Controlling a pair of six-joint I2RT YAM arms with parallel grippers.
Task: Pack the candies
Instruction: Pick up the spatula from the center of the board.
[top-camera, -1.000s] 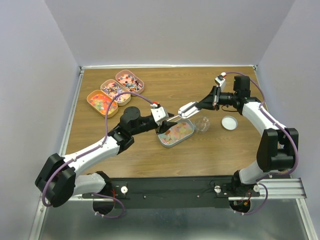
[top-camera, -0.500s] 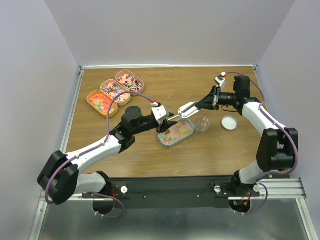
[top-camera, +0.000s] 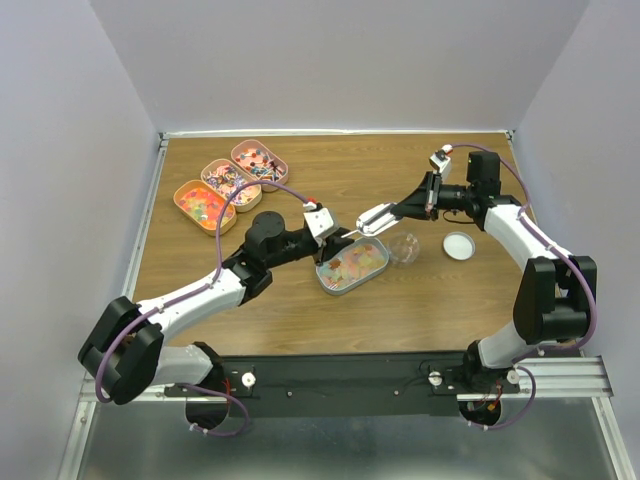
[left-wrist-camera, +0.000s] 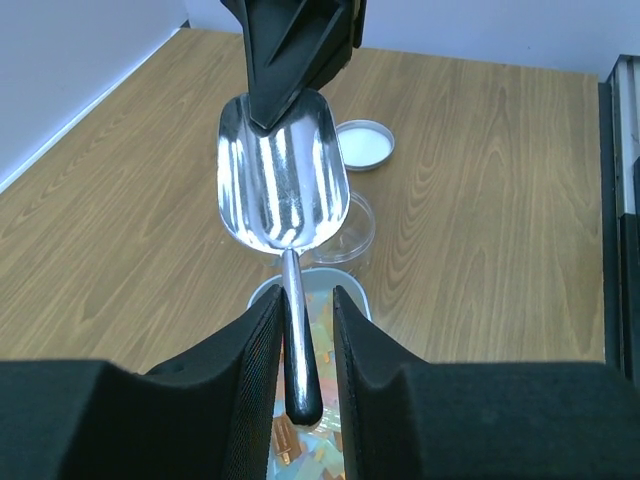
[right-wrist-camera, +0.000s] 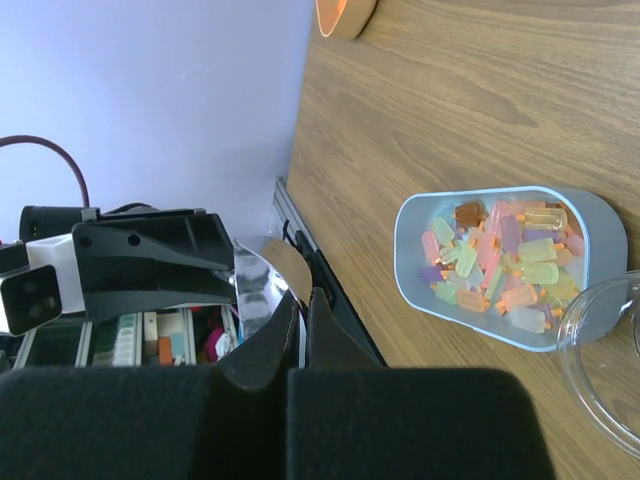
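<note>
The candies are small pastel ice-lolly shapes filling an oval pale-blue tin; they also show in the right wrist view and under my fingers in the left wrist view. My right gripper is shut on the rim of the silver scoop's bowl and holds it above the tin. The scoop is empty. My left gripper is open, its jaws on either side of the scoop handle; the left finger touches it, with a gap on the right.
A clear empty jar stands just right of the tin, and its white lid lies further right. Three oval tins of mixed sweets sit at the back left.
My left gripper has partly closed around the scoop handle. My right arm and the scoop have stayed still.
</note>
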